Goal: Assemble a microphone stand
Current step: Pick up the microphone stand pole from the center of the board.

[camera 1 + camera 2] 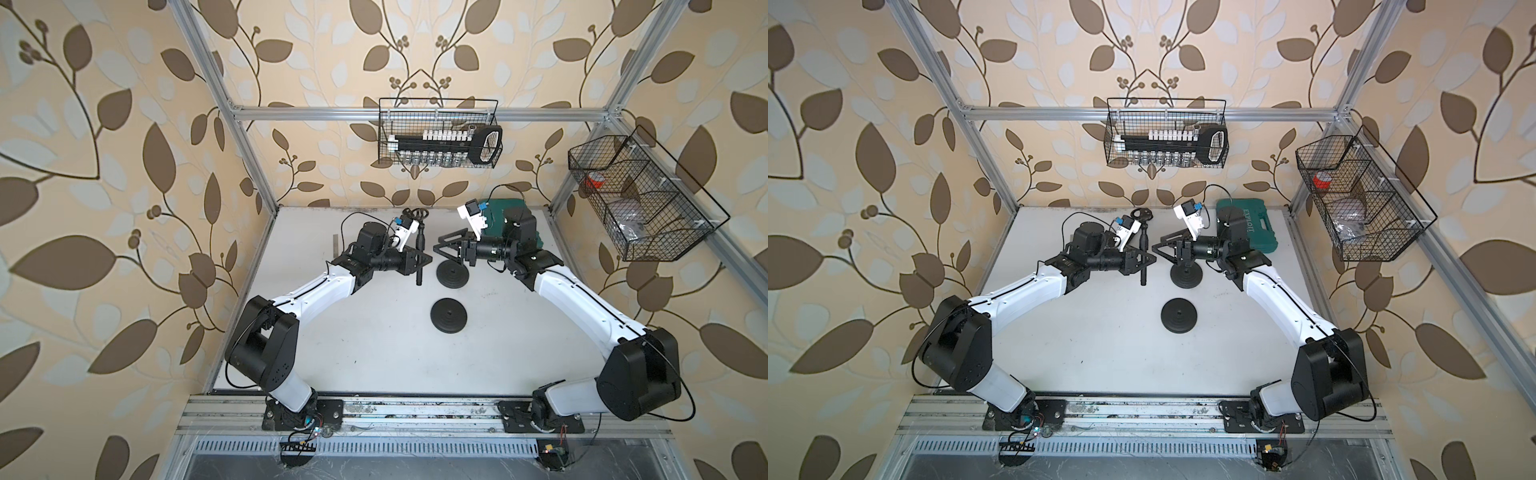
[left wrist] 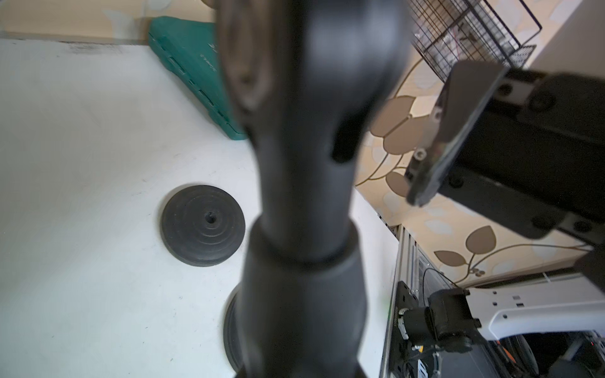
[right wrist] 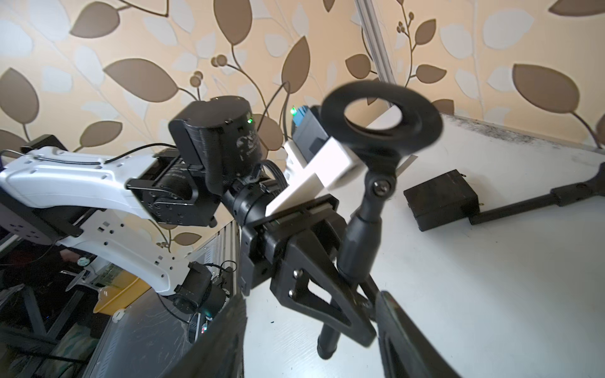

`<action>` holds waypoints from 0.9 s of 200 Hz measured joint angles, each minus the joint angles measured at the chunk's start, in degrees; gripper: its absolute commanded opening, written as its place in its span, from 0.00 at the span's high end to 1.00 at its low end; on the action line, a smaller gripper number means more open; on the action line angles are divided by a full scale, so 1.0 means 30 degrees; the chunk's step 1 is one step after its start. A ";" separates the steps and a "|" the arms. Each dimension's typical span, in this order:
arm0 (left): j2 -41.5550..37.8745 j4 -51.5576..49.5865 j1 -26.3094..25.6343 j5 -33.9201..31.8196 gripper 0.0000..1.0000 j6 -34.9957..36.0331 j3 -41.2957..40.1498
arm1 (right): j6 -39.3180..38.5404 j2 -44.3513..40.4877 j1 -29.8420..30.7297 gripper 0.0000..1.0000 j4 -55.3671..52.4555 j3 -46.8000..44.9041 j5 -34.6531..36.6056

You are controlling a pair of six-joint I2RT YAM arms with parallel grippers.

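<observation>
A black stand pole (image 1: 420, 245) with a ring clip (image 3: 379, 114) at its top hangs upright above the table, and my left gripper (image 1: 420, 261) is shut on its middle. Its fingers (image 3: 311, 288) clamp the pole (image 3: 363, 242), which fills the left wrist view (image 2: 304, 196). The pole's lower end hangs free to the left of a round black base (image 1: 453, 275) on the table. My right gripper (image 1: 438, 247) hovers high above that base, open with nothing between its fingers (image 3: 402, 333). A second round base (image 1: 449, 315) (image 2: 203, 225) lies nearer the front.
A green tool case (image 1: 1252, 230) lies at the back right behind my right arm. Wire baskets hang on the back wall (image 1: 438, 133) and the right wall (image 1: 640, 195). A black box with a rod (image 3: 438, 199) lies on the white table (image 1: 374, 353) beyond the pole.
</observation>
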 measured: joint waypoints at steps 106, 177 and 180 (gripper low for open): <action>0.0765 0.0058 -0.0925 0.1202 1.00 0.0925 0.0357 | -0.0532 0.0729 -0.0022 0.55 -0.0925 0.0204 0.0284; 0.0765 0.0153 -0.1552 0.1202 1.00 0.1188 0.0889 | 0.0182 0.0969 0.0007 0.61 -0.0364 0.0182 0.0452; 0.0765 0.0131 -0.1552 0.1209 1.00 0.1195 0.0911 | 0.0197 0.0984 0.0000 0.63 -0.0248 0.0175 0.0444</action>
